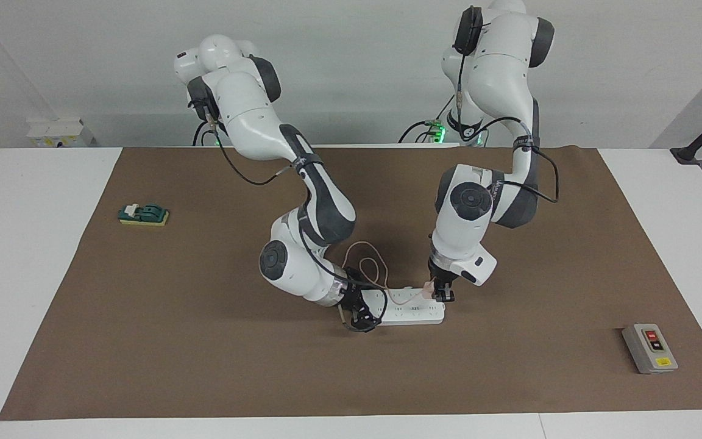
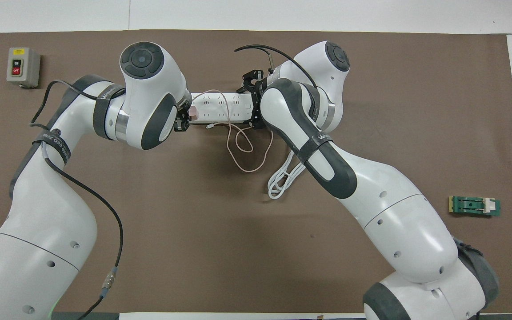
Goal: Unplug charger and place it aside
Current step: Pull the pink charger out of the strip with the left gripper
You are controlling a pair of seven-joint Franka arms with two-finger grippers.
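Observation:
A white power strip [image 1: 413,313] lies mid-table on the brown mat; it also shows in the overhead view [image 2: 220,108]. The small pink charger [image 1: 428,289] sits on the strip's end toward the left arm's end of the table, also seen from overhead [image 2: 192,114]. Its thin pink cable [image 1: 368,266] loops over the mat nearer to the robots [image 2: 247,165]. My left gripper [image 1: 442,293] is down at the charger with its fingers closed on it [image 2: 184,120]. My right gripper [image 1: 360,317] clamps the strip's other end across its width [image 2: 252,103].
The strip's thick white cord [image 2: 282,178] lies coiled nearer to the robots, beside the right arm. A grey switch box [image 1: 649,348] [image 2: 22,66] stands toward the left arm's end. A green part on a yellow pad [image 1: 144,214] [image 2: 474,206] lies toward the right arm's end.

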